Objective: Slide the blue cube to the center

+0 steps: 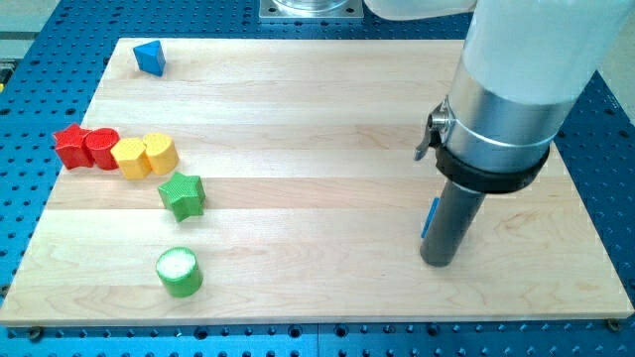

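My tip (438, 262) rests on the wooden board (317, 119) at the view's right, below the middle. A thin blue sliver (433, 217) shows at the rod's left edge; it looks like the blue cube, almost wholly hidden behind the rod. Its shape cannot be made out. The tip stands right in front of it, toward the view's bottom.
A blue triangular block (149, 58) lies at the top left corner. At the left edge stand a red star-like block (71, 147), a red cylinder (101, 149), a yellow block (131, 158) and a yellow cylinder (161, 153). Below are a green star (183, 194) and a green cylinder (179, 271).
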Controlling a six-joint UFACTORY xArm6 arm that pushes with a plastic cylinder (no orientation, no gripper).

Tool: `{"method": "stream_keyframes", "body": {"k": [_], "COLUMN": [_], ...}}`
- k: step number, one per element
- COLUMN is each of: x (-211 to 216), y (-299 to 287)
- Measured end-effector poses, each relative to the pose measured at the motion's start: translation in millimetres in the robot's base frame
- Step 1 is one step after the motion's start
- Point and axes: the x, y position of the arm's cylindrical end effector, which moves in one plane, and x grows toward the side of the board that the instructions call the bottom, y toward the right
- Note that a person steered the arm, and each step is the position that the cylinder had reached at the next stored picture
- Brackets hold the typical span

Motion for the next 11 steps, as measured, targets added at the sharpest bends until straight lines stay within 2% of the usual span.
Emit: {"method": "stream_keyframes", "body": {"k": [1, 2, 3, 4, 5, 6, 7, 8, 9, 10, 11], "x": [-47.4, -53.3, -76.3, -116.9, -132.2, -130.1, -96.8, -98.6, -98.6, -78.1, -104.6], "y": [19.7, 81.5, 72.2, 2.1, -79.1, 1.4, -15.6, -50.0, -55.6, -55.6, -104.7]}}
